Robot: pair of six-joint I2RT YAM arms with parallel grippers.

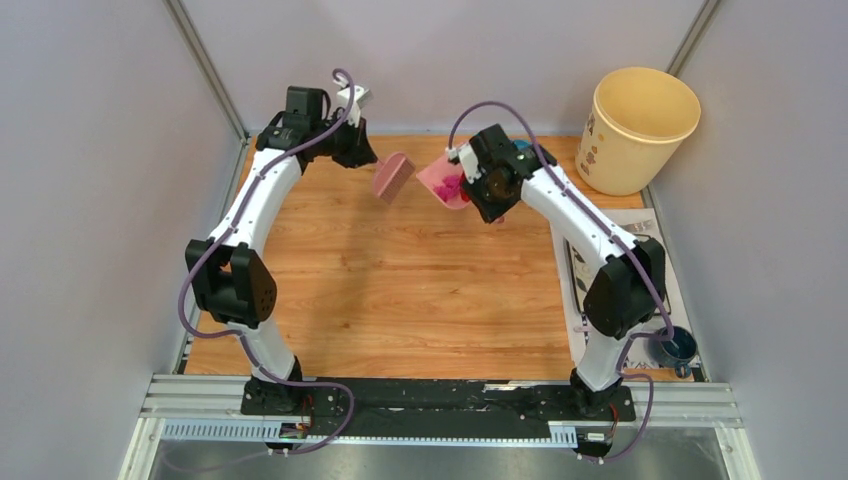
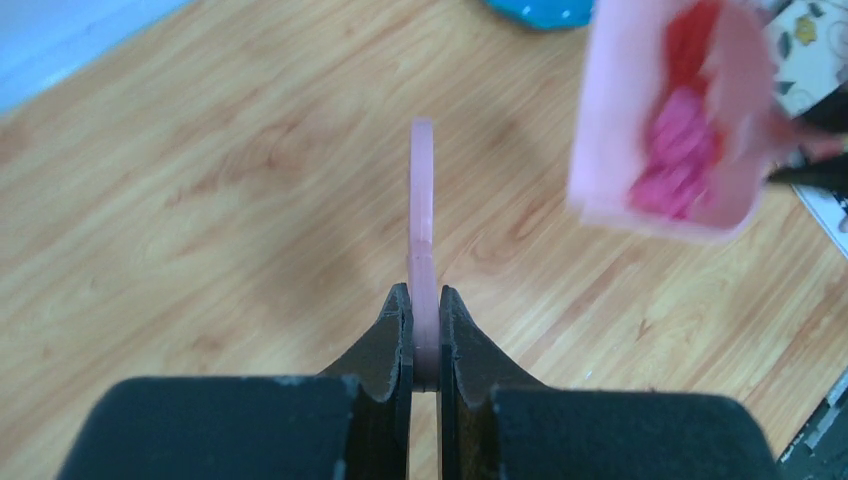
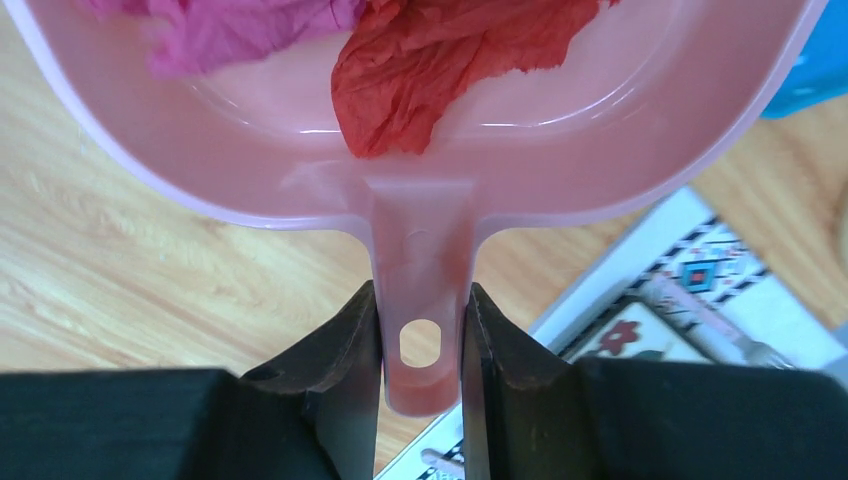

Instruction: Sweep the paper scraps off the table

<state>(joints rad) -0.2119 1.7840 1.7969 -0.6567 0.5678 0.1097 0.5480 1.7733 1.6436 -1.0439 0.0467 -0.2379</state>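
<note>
Risks spilling the paper scraps [image 3: 430, 70] onto the table [image 1: 400, 290] through any tilt of the dustpan [image 3: 250, 170], clamped by its handle in the right gripper [image 3: 421, 300], left gripper [image 2: 425, 300] pinching the brush [image 2: 423, 200].

Link shells were white on both the left arm [image 1: 258, 195] and the right arm [image 1: 578, 212], and the joint housings were matte black. A purple cable [image 1: 487, 104] ran along each arm. The left claw [image 2: 425, 305] and right claw [image 3: 421, 300] had black, tapered fingers with lightly scuffed edges. The mounting plate [image 1: 440, 398] was black.
</note>
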